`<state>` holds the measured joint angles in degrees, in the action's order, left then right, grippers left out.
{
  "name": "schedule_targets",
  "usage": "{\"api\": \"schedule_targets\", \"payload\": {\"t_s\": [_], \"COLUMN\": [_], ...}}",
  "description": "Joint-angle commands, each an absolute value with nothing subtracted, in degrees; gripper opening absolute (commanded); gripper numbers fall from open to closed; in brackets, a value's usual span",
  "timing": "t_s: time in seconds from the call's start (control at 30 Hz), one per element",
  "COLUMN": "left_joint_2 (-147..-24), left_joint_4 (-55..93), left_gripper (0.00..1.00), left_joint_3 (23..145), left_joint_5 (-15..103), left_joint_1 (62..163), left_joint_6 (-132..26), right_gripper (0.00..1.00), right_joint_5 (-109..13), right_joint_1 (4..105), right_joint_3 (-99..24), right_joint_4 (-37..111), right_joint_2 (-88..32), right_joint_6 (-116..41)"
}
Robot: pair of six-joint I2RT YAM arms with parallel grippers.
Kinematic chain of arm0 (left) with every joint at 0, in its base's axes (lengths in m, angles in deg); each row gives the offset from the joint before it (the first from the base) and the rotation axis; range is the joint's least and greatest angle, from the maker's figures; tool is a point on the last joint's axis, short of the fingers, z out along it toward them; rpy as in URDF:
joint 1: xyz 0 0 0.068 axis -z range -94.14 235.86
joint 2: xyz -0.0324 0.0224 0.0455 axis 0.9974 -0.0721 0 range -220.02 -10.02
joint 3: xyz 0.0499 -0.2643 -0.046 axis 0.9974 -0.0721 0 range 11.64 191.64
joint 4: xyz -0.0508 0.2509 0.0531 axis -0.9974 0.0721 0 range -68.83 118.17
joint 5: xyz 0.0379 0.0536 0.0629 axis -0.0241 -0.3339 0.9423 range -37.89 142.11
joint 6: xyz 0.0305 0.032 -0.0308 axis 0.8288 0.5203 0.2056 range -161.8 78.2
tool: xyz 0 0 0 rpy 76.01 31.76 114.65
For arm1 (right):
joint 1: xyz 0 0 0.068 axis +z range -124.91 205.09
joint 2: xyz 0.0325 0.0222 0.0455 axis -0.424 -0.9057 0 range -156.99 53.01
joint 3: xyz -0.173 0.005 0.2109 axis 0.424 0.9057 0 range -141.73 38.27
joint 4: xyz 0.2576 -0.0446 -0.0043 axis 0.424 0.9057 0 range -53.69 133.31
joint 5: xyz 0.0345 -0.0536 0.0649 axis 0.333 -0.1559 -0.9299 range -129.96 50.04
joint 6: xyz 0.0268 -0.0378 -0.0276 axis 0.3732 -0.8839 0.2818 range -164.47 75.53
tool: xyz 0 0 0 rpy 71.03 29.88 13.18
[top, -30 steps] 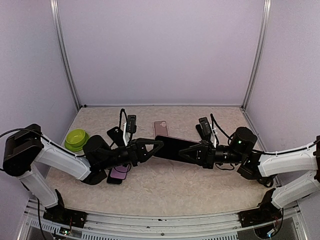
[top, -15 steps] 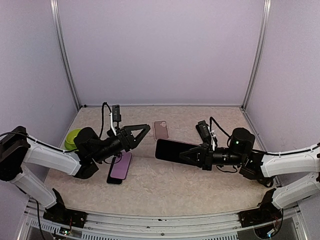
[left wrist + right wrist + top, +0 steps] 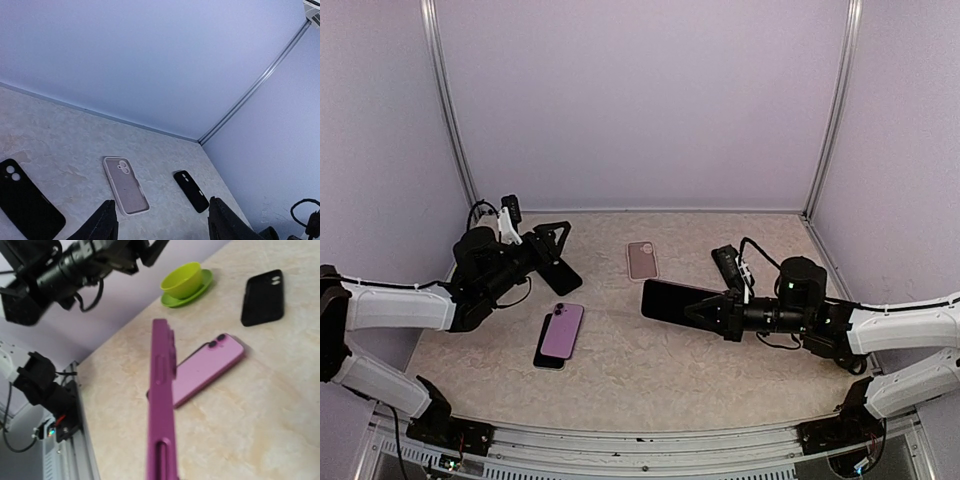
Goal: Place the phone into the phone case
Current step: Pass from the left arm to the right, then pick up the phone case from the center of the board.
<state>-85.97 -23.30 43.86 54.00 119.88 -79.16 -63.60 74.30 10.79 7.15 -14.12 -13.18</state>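
Note:
My right gripper (image 3: 708, 312) is shut on one end of a phone (image 3: 672, 299) held tilted above the table's middle, dark face up. The right wrist view shows that phone's (image 3: 161, 405) magenta edge with buttons and a slot; whether this rim is a case I cannot tell. A pink phone case (image 3: 641, 259) lies hollow side up behind it, also seen as the pink case (image 3: 126, 185) in the left wrist view. My left gripper (image 3: 558, 240) hangs open and empty at the far left, well apart from the phone. Between its fingers (image 3: 107, 220) the pink case shows on the table.
A pink phone (image 3: 561, 331) lies back up at the front left. One black case (image 3: 560, 272) lies under my left gripper, another black case (image 3: 724, 265) beside the right arm. A green bowl (image 3: 186, 282) on its saucer stands at the left edge, hidden by the left arm from above.
My left gripper has opened, let go of the held phone and pulled back to the far left. The right gripper keeps the phone and has shifted slightly right.

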Motion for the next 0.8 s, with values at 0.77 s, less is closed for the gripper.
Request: {"api": "schedule_targets", "payload": {"t_s": [0.77], "left_joint_2": [-118.0], "left_joint_4": [33.48], "left_gripper": [0.49], "left_joint_3": [79.72], "left_joint_5": [70.68], "left_joint_1": [106.81], "left_joint_6": [-90.81], "right_gripper": [0.0], "right_joint_5": [-57.75], "right_joint_1": [74.48], "right_joint_3": [9.22], "right_joint_4": [10.56], "right_joint_2": [-11.88], "right_joint_6": [-14.23]}}
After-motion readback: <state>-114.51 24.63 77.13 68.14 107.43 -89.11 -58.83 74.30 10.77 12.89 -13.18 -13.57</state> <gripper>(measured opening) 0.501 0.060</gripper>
